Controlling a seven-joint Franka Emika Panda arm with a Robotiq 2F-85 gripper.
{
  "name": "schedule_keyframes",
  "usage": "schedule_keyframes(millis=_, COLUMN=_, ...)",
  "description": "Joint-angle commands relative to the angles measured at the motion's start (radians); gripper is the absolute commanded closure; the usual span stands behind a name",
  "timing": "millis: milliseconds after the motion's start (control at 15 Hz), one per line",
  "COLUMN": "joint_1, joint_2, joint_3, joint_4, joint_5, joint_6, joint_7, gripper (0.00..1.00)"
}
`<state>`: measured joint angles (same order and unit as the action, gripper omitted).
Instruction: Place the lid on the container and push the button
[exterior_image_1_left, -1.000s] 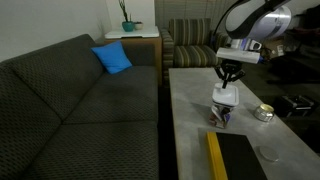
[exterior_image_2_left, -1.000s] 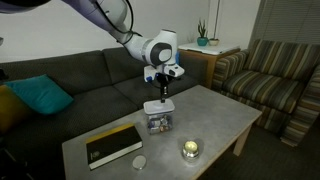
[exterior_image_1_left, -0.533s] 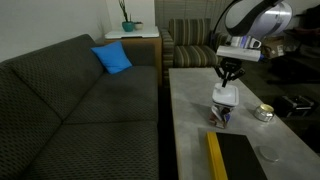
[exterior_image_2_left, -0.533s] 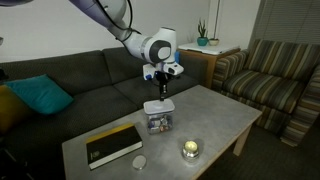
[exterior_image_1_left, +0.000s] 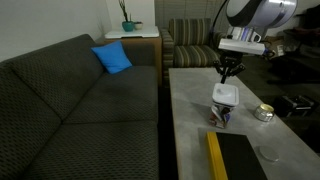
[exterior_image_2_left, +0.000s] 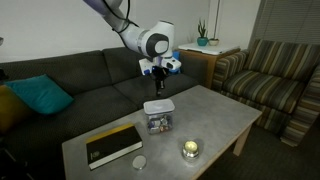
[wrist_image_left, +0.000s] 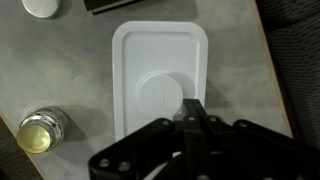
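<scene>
Two fingers pressed tight together with nothing between them: that's the tool (exterior_image_1_left: 228, 77) in an exterior view, hanging just above the lid (exterior_image_1_left: 225, 94) with clear air between the two. The white lid sits flat on top of the container (exterior_image_1_left: 221, 113), which stands upright on the grey tabletop (exterior_image_1_left: 190, 100). A small yellowish tin (exterior_image_1_left: 264, 113) is near it, and a dark book (exterior_image_1_left: 238, 158) with a yellow edge lies closer to the camera.

Over to an exterior view with a teal cushion (exterior_image_2_left: 40, 95) on the sofa: the tool (exterior_image_2_left: 158, 90) hovers over the lid (exterior_image_2_left: 158, 104), and the clear container (exterior_image_2_left: 158, 123) beneath shows dark bits at its bottom. The tin (exterior_image_2_left: 190, 150) sits apart, toward the front edge.

Now the wrist view, looking straight down: the lid (wrist_image_left: 150, 60) fills the middle with a round button (wrist_image_left: 160, 92) at its centre, and the tool (wrist_image_left: 190, 108), tips closed, lines up over the edge of that circle. The tin (wrist_image_left: 40, 130) shows at lower left.
</scene>
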<state>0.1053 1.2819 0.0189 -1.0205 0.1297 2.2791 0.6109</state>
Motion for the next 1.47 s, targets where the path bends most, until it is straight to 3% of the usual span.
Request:
schedule_keyframes(millis=0, joint_1=-0.022, joint_2=-0.079, joint_3=0.028, joint_4=-0.156, joint_5=0.017, joint_6=0.037, joint_7=-0.051, gripper=1.0)
schedule_keyframes(millis=533, joint_1=0.021, joint_2=-0.032, joint_3=-0.046, joint_4=-0.207, joint_5=-0.029, joint_6=0.183, joint_7=-0.002, gripper=1.0)
schedule_keyframes(millis=1400, joint_1=0.086, joint_2=-0.092, joint_3=-0.128, joint_4=-0.288, joint_5=-0.032, joint_6=0.31, joint_7=0.0, gripper=1.0)
